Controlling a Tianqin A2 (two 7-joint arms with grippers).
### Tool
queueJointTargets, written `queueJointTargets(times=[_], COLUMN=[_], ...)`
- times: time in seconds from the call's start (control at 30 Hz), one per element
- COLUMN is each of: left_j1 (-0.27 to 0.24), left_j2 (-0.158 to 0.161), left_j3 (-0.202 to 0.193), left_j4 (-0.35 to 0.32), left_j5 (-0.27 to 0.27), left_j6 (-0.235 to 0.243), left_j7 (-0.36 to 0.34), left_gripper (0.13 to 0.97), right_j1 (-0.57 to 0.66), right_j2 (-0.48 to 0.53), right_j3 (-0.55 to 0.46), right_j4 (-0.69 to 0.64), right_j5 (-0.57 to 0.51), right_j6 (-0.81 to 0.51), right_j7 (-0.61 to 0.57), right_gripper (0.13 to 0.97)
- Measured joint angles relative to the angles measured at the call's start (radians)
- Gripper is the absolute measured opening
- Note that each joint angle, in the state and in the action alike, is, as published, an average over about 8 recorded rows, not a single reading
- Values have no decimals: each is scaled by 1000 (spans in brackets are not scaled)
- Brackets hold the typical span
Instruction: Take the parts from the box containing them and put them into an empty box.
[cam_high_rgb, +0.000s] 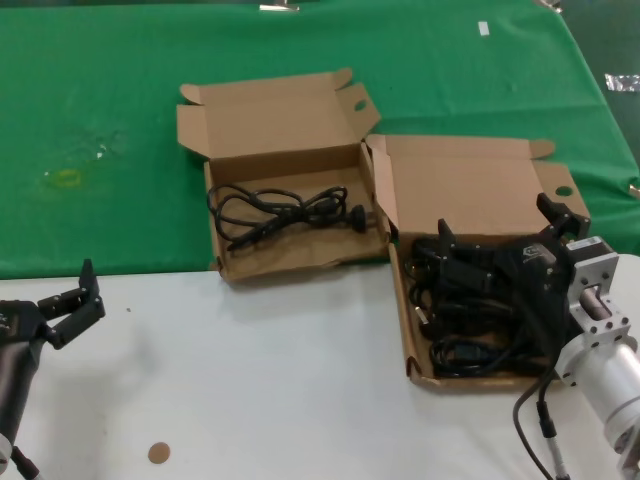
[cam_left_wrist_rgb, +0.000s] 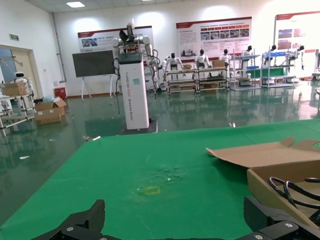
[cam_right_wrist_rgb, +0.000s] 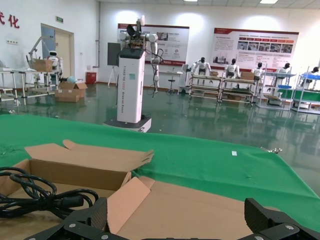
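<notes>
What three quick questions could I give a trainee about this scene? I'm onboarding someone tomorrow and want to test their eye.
1. True or false: the wavy-fronted box holds no power cable.
2. Which gripper is over the straight-walled box of coiled cables? A) left gripper B) right gripper
3. Fill in: the left gripper is open above the ___ table.

Key
1. False: one coiled cable lies in it.
2. B: the right gripper, fingers open, is over that box; the left is far off near the table's left edge.
3. White.
</notes>
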Motion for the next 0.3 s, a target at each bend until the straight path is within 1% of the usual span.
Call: queueJointTargets(times=[0.3], left_j1=[0], left_j2=[0], left_j3=[0], left_j4=[0], left_j5=[0], left_j6=[0], left_j7=[0], left_gripper=[966], right_j1=[0], right_j2=[0], right_j3=[0], right_j4=[0], right_j5=[0], right_j6=[0], right_j7=[0], right_gripper=[966])
